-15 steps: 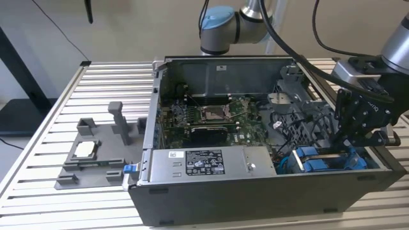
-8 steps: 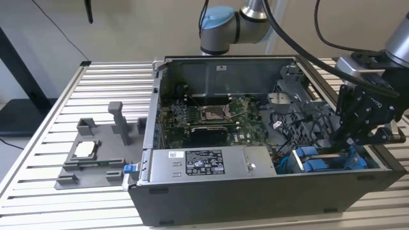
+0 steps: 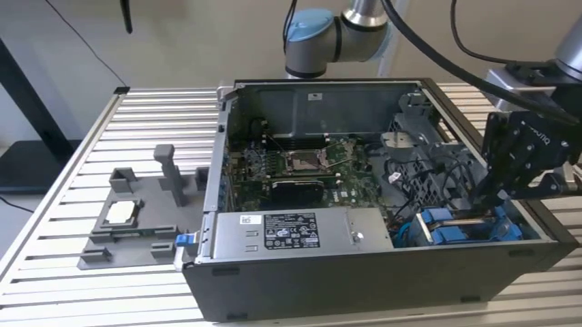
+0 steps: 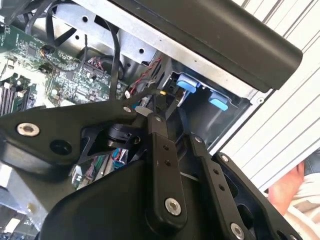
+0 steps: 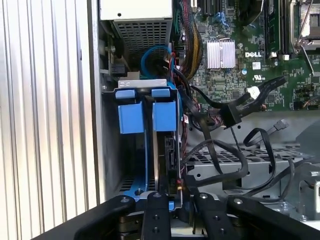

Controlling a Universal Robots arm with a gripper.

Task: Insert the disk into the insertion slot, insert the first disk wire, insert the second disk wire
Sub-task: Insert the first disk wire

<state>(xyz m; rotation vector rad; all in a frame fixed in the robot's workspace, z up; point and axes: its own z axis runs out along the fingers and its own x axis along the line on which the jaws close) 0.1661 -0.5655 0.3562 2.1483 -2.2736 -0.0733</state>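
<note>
The disk (image 5: 167,150) stands edge-on in its blue carrier (image 5: 131,117) inside the insertion slot (image 5: 142,82), the grey cage at the case's front corner on the exterior view's right (image 3: 464,230). My gripper (image 5: 177,194) hangs over the disk's connector end. Its fingers (image 5: 155,210) are drawn close on a black disk wire plug (image 4: 167,100). That same gripper (image 3: 486,199) reaches down into the case beside the cage. A second black wire with a plug (image 5: 232,112) lies loose over the metal bay beside the cage.
The open PC case (image 3: 364,272) rests on a slatted aluminium table (image 3: 155,116). Inside it are the motherboard (image 3: 300,167) and the grey labelled power-supply box (image 3: 291,231). A grey fixture (image 3: 136,218) stands at the exterior view's left. Part of a person (image 4: 289,192) is near the case.
</note>
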